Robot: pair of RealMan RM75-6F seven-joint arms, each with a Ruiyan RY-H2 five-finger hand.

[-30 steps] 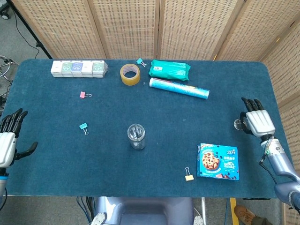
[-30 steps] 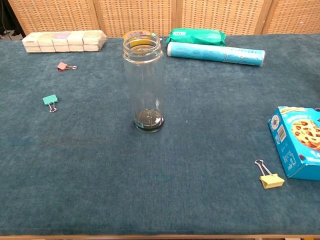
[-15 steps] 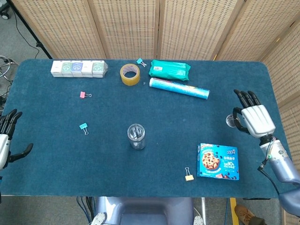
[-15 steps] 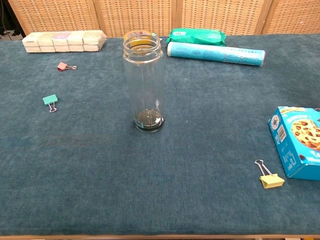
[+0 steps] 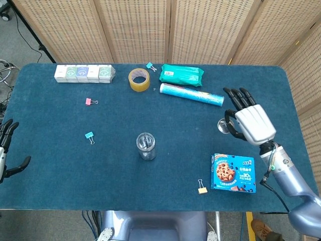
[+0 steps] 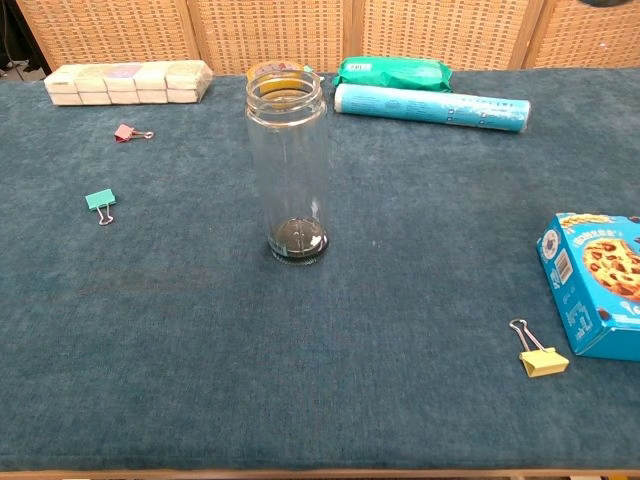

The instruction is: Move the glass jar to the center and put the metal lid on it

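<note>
Holding the metal lid (image 5: 223, 126), your right robot hand (image 5: 249, 122) has moved inward from the bench (image 5: 50, 165)'s right edge; left robot hand (image 5: 4, 155) open, retreating; open cloth surrounds the glass jar (image 5: 146, 146).

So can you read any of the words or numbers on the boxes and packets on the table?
"30": only a guess at the number on the blue cookie box; its other print is blurred.
Green packet: white label, too small to read.
Blue tube: small print, too blurred to read.
Row of white boxes: round marks only, no readable words.
Tape roll, glass jar and clips: no writing visible.
</note>
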